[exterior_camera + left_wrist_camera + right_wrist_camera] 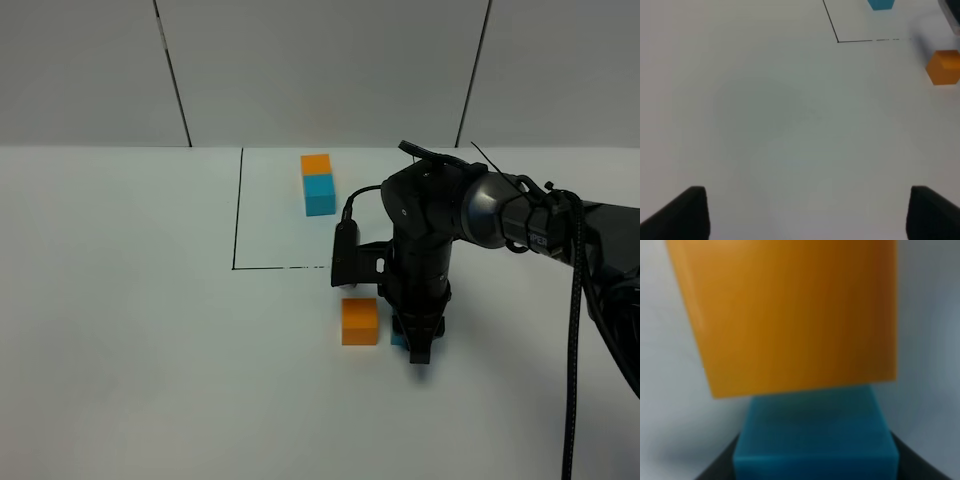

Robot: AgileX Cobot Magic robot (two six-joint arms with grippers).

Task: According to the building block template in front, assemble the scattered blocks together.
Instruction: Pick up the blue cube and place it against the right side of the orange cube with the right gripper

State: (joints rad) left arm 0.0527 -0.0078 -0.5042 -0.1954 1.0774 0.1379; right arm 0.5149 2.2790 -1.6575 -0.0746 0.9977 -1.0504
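Because the right arm hangs over it, the cyan block (398, 340) shows only as a sliver in the high view, just beside the orange block (360, 321) on the bench (130, 330); whether they touch is unclear. The right tool (418, 346) is closed, its tip in front of the cyan block, gripping nothing. The left tool (807, 212) stands wide and empty, its fingers cropped. Inside the black outline (238, 210), clear of the arm, sits the template (319, 184).
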